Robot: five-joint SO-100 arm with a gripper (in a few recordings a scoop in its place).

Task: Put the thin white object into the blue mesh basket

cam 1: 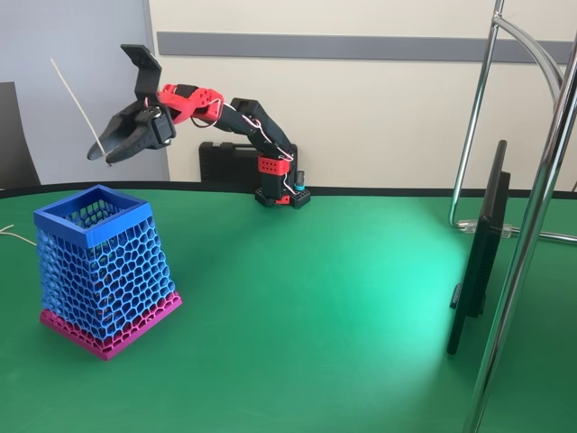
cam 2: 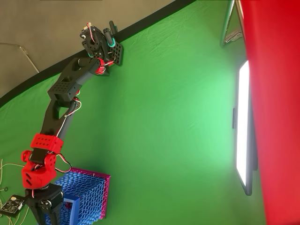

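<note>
Green desk [cam 1: 343, 298]: jaws [cam 1: 106, 155] partly open around the thin white stick [cam 1: 77, 104], held high above the blue basket [cam 1: 99, 266]. Tip the stick upright (it slants now), centre over the rim, lower, then release.

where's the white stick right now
In the fixed view the white stick is at upper left, held in the gripper in the air above the blue basket.

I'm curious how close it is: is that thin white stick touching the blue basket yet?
Apart. In the fixed view the thin white stick, held in the gripper, hangs in the air with clear space above the blue mesh basket's rim.
</note>
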